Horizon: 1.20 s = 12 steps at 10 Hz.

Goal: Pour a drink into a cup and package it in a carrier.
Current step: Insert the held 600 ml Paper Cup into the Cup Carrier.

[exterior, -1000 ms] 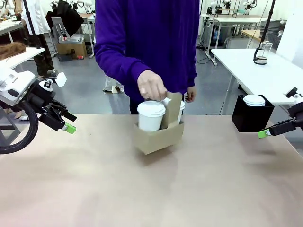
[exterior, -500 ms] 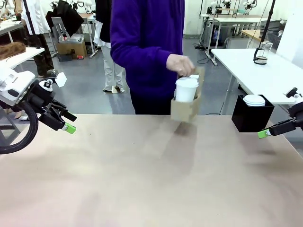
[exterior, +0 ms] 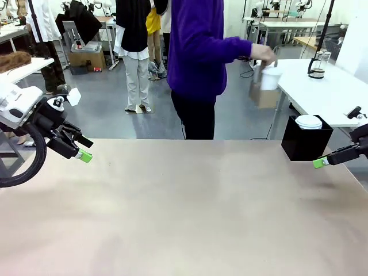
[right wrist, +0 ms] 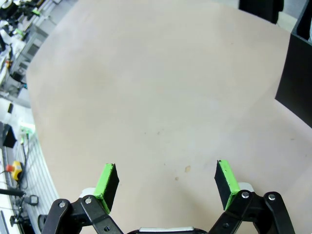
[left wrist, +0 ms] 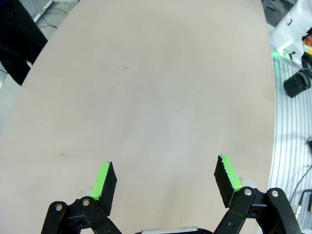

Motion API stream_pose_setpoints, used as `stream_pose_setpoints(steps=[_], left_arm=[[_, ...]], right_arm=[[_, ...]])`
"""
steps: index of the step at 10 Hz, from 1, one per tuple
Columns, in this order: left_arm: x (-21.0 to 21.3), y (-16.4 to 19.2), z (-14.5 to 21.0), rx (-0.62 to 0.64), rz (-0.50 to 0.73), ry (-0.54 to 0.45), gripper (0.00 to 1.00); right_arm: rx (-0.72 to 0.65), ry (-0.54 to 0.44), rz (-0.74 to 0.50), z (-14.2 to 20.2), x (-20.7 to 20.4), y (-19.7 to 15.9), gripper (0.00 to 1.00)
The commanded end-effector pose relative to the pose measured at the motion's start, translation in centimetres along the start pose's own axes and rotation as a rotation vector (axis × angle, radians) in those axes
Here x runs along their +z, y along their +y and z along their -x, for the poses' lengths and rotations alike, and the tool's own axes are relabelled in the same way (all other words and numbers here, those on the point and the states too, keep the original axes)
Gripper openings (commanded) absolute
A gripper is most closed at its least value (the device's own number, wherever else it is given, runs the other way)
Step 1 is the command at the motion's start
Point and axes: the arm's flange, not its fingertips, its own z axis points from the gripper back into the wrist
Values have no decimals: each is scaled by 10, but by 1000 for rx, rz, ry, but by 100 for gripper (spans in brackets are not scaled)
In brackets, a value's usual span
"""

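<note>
The big worktop (exterior: pixel 184 218) in front is bare in the middle, so the packing looks done here. The person in the purple top stands at the far side, turned to the right, with one arm stretched out. Their hand (exterior: pixel 262 53) holds the brown carrier (exterior: pixel 261 93) with the white cup (exterior: pixel 270 77) in it, up in the air by the far white table, likely to take it away. A black box (exterior: pixel 306 138) with a stack of white lids sits at the far right. The left end effector (left wrist: pixel 165 183) hangs at the left edge, fingers wide apart, holding nothing. The right end effector (right wrist: pixel 165 183) waits low at the right, spread wide and empty too.
</note>
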Motion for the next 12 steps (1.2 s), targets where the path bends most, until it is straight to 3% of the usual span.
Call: stream_pose_setpoints(steps=[1, 12], left_arm=[[-1, 1, 1, -1, 4, -10, 100], [-1, 1, 1, -1, 4, -10, 100]], right_arm=[[20, -11, -11, -3, 3, 0, 100], [20, -11, -11, -3, 3, 0, 100]])
